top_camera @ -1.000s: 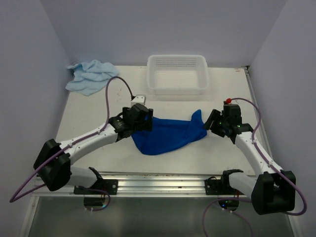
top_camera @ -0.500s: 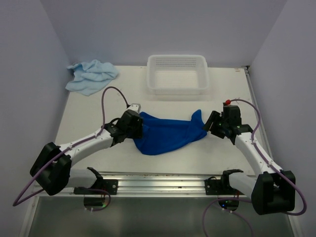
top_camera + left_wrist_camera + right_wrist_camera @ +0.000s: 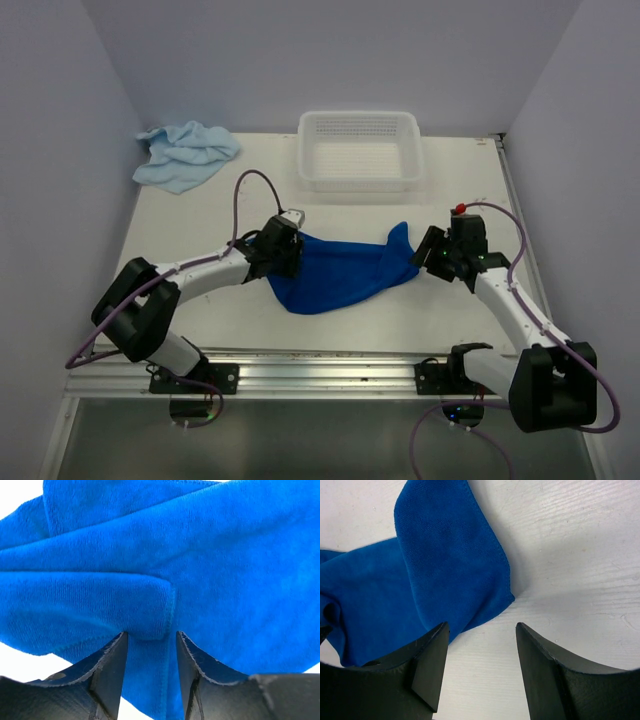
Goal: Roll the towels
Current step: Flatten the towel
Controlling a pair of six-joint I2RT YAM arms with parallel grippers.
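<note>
Grasping step: left gripper (image 3: 150, 634) sat narrow-fingered around a folded hem of the dark blue towel (image 3: 230, 575), hold uncertain; right gripper (image 3: 482, 626) gaped beside its corner. Next, both must pinch.

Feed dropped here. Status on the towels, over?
Left gripper astride a dark towel fold, grip unclear. Right gripper open at its corner. Pale towel crumpled, far left. Nothing in the way.

Dark blue towel (image 3: 225, 580) cropped by wrist views.
</note>
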